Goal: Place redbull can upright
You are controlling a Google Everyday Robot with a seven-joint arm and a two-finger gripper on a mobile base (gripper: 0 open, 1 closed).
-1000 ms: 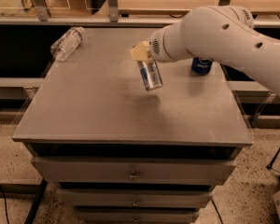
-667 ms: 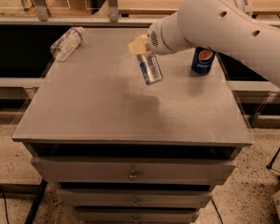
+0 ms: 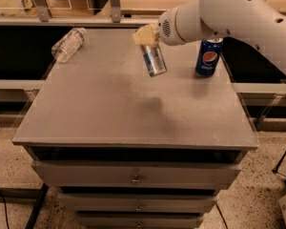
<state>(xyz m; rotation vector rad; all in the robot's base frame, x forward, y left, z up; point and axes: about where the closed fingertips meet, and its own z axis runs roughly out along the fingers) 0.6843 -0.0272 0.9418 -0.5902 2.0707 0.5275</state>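
Your gripper (image 3: 146, 38) sits at upper centre of the frame, pinched on the top end of the redbull can (image 3: 154, 61). The can hangs slightly tilted, clear of the table (image 3: 86, 113) (its shadow falls well below it in the frame). Over the last second it has climbed up-frame, and the arm has uncovered the Pepsi can (image 3: 209, 57) at right. You're probably carrying, not yet setting down. Only the Pepsi logo reads; the redbull can's print doesn't. A bottle (image 3: 67, 44) lies upper left.
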